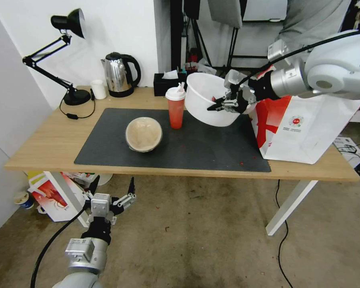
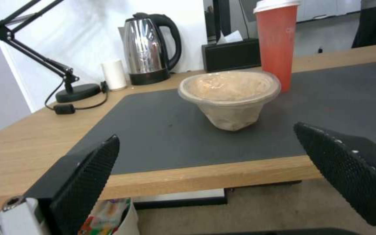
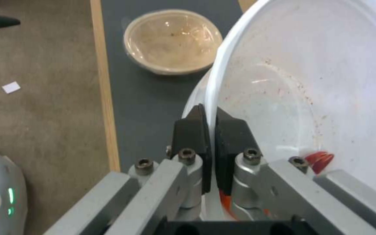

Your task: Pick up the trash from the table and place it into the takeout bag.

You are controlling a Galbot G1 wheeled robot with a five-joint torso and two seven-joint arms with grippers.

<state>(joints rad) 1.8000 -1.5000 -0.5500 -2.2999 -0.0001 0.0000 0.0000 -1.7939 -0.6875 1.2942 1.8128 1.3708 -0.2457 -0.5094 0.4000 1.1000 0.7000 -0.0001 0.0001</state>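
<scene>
Right tool [image 1: 219,106] pinching white bowl [image 1: 206,100] rim, lifted above table [image 1: 48,140]; left tool [image 1: 110,188] spread, below table edge.

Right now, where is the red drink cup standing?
In the head view the red drink cup stands upright on the dark mat, between the beige bowl to its left and the white bowl held by the right gripper.
</scene>
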